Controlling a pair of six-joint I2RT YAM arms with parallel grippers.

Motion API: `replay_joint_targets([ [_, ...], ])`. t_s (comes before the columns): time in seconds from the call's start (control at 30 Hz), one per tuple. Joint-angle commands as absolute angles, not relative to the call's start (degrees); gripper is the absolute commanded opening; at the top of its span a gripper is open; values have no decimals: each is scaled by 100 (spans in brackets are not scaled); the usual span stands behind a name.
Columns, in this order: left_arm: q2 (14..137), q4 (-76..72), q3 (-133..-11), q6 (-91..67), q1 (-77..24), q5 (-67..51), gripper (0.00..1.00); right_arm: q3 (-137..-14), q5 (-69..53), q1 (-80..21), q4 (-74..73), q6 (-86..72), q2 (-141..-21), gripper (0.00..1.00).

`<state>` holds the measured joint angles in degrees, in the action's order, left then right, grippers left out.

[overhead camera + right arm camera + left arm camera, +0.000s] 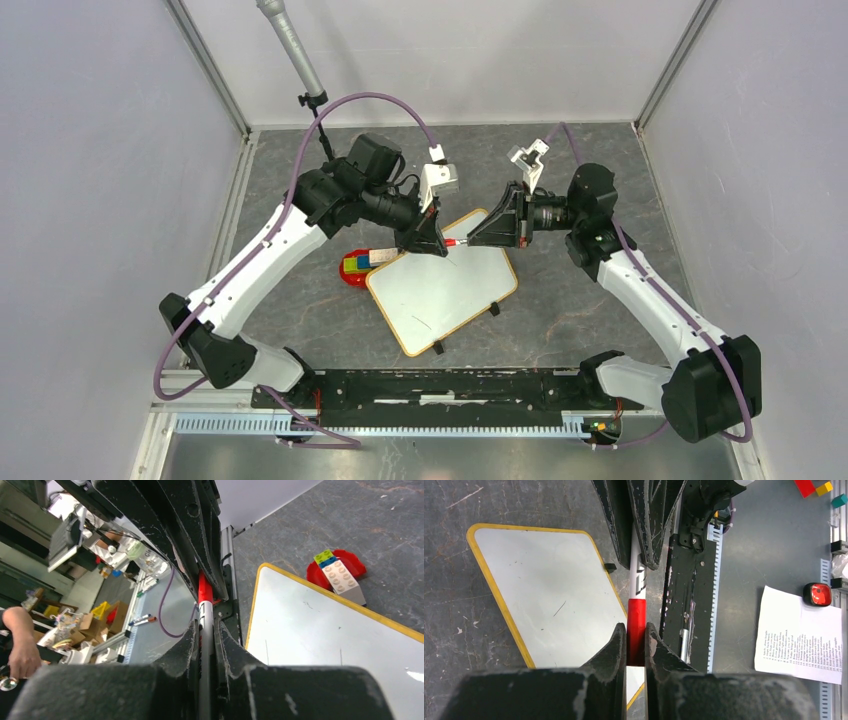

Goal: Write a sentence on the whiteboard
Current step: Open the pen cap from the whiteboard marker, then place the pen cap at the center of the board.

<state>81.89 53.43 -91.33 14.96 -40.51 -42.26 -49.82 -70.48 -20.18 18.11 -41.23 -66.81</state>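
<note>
Two grippers met over the far corner of the whiteboard, which lay skewed between the arms and bore no sentence yet, only faint stray marks. The left gripper was clamped on the red cap of the marker, and the right gripper was closed on its white barrel. To uncap it well, both grips would need to hold firm while the pull ran straight along the pen's axis, with no twist or dip toward the board
</note>
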Motion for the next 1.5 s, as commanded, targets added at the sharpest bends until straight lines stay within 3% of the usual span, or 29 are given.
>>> replay_joint_targets([
  [0.0,8066,5413,-9105,1665,-3845,-4068,2,-5449,-7041,-1924,830,-3129,-6628,0],
  [0.4,7054,6015,-7981,2390,-2106,-4285,2,-5866,-7215,-847,250,-2429,-6900,0],
  [0.63,6827,6819,-7485,3289,569,-4409,2,-5800,-7114,-841,-236,-1813,-6893,0],
  [0.8,7193,6394,-6932,3333,1524,-3463,2,-5796,-7081,-851,-181,-1738,-6891,0],
  [1.03,7792,4802,-5945,3136,1608,-2275,5,-5883,-6893,-946,-1065,-766,-6888,0],
  [1.23,8460,4148,-5652,2997,1576,-2033,9,-6232,-6502,-1160,-2613,852,-7037,0],
  [1.47,8711,3646,-5262,3074,1284,-1593,18,-6190,-6223,-1381,-3016,1446,-6983,0],
])
